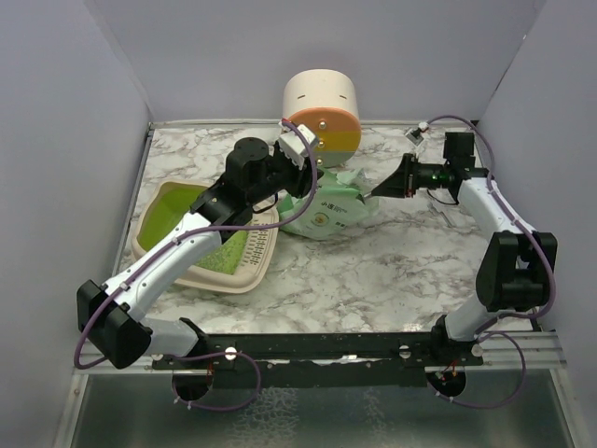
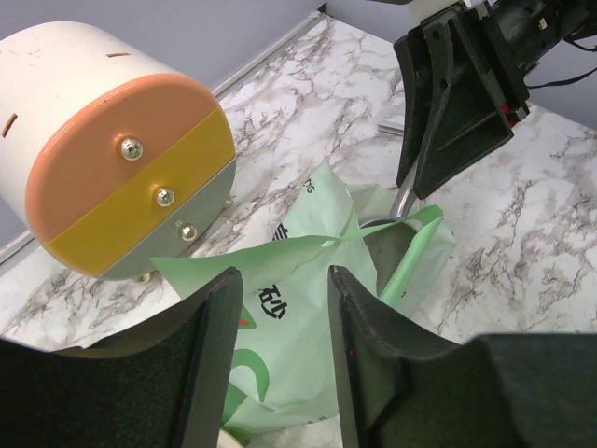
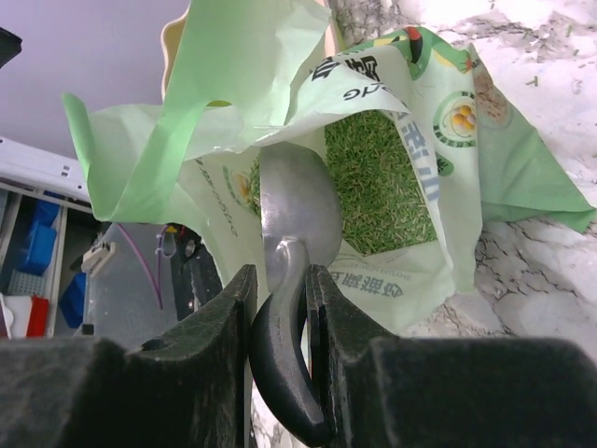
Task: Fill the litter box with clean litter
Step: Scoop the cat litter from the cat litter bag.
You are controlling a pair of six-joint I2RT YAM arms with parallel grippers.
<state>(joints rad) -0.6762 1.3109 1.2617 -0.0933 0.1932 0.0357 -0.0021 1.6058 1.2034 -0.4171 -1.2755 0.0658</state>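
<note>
Marble tabletop (image 1: 392, 271), grey walls (image 1: 56, 140). Litter box (image 1: 233, 283) sits left, just beside the mint bag (image 1: 326, 215). Green litter (image 3: 378, 187) lies deep inside. Right gripper (image 3: 280, 280) clamps the scoop (image 3: 294, 215) handle, bowl in the mouth. Left gripper (image 2: 283, 275), jaws apart, above the rim. Advise: hold mouth wide, dig low, lift level.

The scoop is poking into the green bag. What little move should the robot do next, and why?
Probably dip the scoop deeper, down into the litter. The right gripper pinches its dark handle, and its bowl looks empty, just inside the bag's mouth, with litter behind it. The left gripper hovers above the bag's rim.
</note>
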